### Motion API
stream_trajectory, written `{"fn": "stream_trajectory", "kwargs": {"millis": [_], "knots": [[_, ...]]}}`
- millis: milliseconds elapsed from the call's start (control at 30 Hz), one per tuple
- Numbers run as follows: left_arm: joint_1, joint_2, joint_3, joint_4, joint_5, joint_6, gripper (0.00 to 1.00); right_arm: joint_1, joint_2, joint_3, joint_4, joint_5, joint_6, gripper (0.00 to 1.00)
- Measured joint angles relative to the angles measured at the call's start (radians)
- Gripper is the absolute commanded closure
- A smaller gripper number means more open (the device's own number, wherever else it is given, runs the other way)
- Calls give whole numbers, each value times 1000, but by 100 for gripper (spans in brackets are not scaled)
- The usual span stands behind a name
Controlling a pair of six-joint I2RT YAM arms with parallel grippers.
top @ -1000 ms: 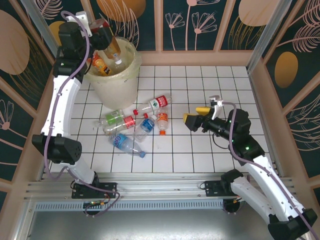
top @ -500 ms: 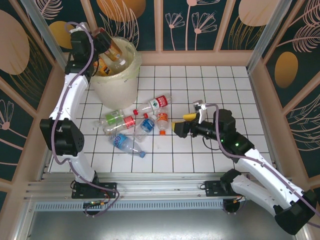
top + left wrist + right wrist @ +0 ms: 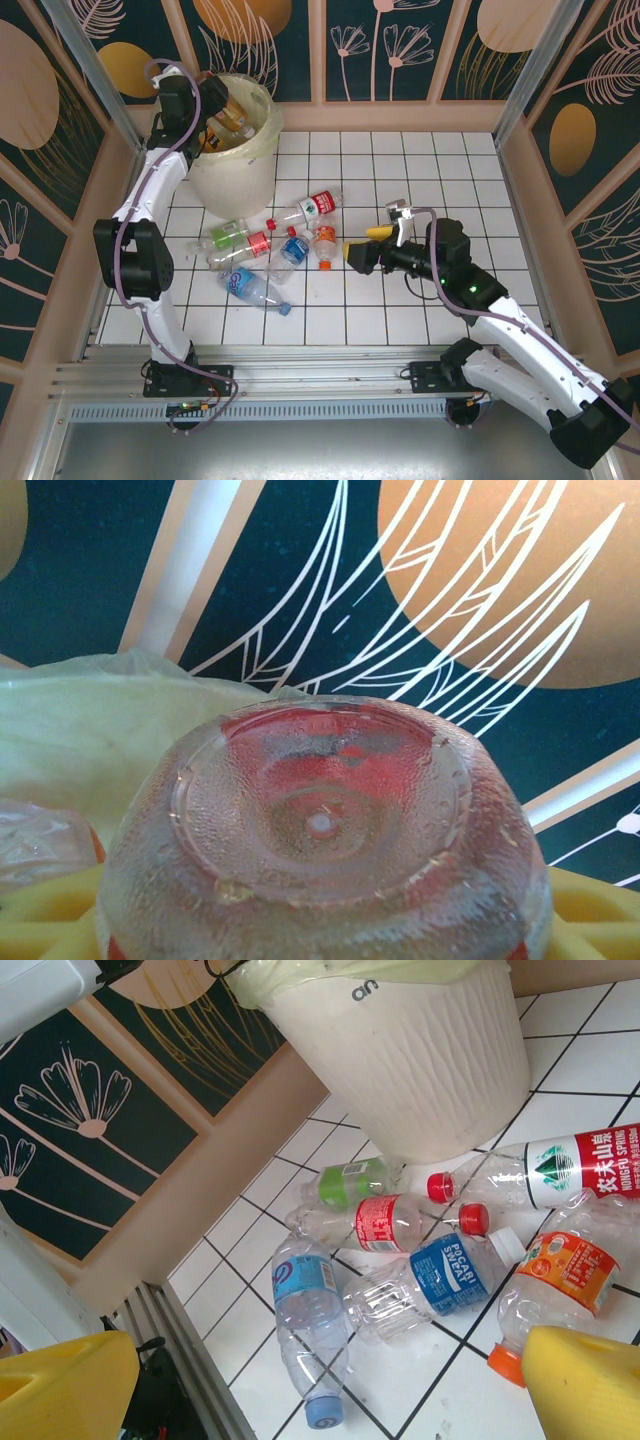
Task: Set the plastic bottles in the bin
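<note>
Left gripper [image 3: 208, 98] has dropped from above the far rim of the bin [image 3: 235, 170] to just inside its mouth. A clear, red-tinted bottle [image 3: 320, 820] sits between its yellow fingers [image 3: 590, 915]; whether they clamp it or have let go, I cannot tell. The bottle's base faces the wrist and its long axis runs away over the bin, cap end hidden. Right gripper [image 3: 367, 244] is spread wide and empty. It has moved closer to the bin than a second ago, just beside six loose bottles [image 3: 290, 250] lying flat in front of the bin. Nearest it, an orange-labelled bottle [image 3: 324, 240] lies with its cap pointing away from the bin.
</note>
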Motion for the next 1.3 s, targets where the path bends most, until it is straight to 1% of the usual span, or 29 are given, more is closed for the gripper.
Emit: {"fn": "stream_trajectory", "kwargs": {"millis": [100, 233, 500, 633, 800, 867, 1000, 1133, 1200, 1300], "knots": [[0, 0, 0, 0, -1, -2, 18, 1, 12, 0, 0, 0, 0, 1], [0, 0, 3, -1, -1, 4, 14, 1, 24, 0, -1, 0, 0, 1], [-1, -4, 55, -57, -19, 45, 10, 3, 25, 0, -28, 16, -26, 1], [0, -45, 58, -80, 11, 96, 8, 5, 31, 0, -60, 23, -64, 1], [0, -166, 19, -84, 124, 177, 4, 8, 85, 1, -74, -5, -113, 1], [0, -248, -26, -83, 196, 211, 1, 14, 117, 2, -75, -32, -132, 1], [0, -384, -113, -74, 346, 256, 2, 51, 194, 15, -80, -49, -162, 3], [0, -495, -228, -72, 499, 272, 2, 128, 285, 55, -87, -17, -180, 9], [0, -539, -293, -79, 586, 272, 2, 175, 327, 70, -86, -10, -193, 11], [0, -600, -391, -100, 687, 272, 2, 238, 391, 84, -83, -8, -209, 14]]}}
